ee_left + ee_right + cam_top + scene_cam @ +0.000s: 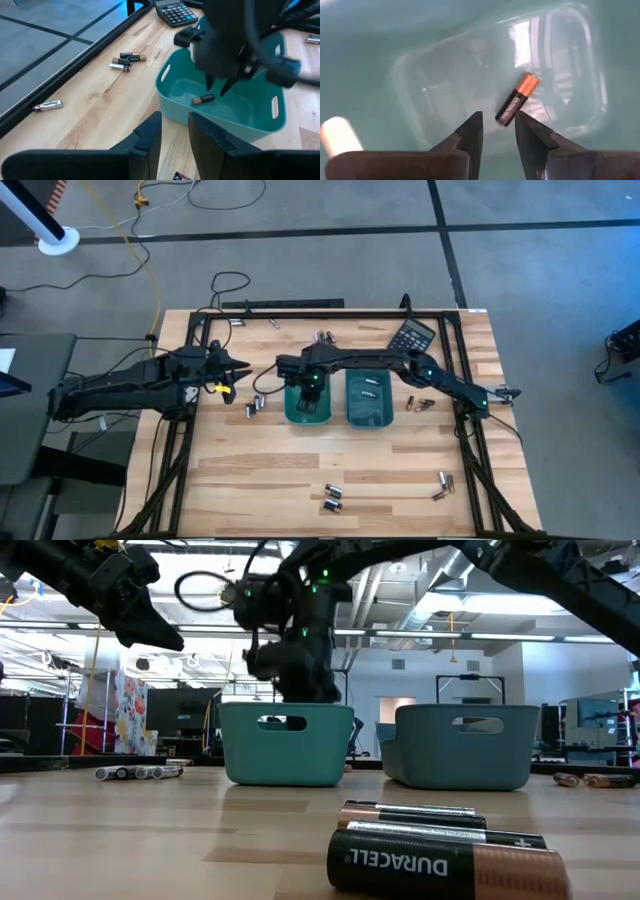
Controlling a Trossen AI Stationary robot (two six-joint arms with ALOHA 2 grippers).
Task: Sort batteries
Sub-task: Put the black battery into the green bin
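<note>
The low view begins nearest with a cluster of batteries (pixel 445 850) close to the table's front edge, black bodies with coppery ends lying on their sides and touching each other. Each looks like a small, rigid metal cylinder: dense for its size, smooth and inclined to roll on the wooden table (pixel 250 480). The sensible hold seems to be across the middle of the body, fingers square to the long axis, since a pinch near an end would probably squirt it out.

Further back stand two teal trays side by side. The right gripper (pixel 310 385) hangs over the left tray (pixel 292 412), fingers parted by a narrow gap and holding nothing. In the right wrist view one battery (pixel 517 99) sits just beyond the fingertips against the tray's floor; whether it is at rest or dropping cannot be told. The left wrist view shows the same battery (pixel 203 99) lying in that tray. The right tray (pixel 352 412) holds a few more.

The left gripper (pixel 238 364) waits to the left of the trays, its fingers narrowly apart and empty. Loose batteries lie beside the left tray (pixel 256 405), near the right edge (pixel 420 403) and near the front right corner (pixel 441 485). Toward the back edge are another few (pixel 323 337), and the calculator (pixel 412 335) sits in the back right corner.
</note>
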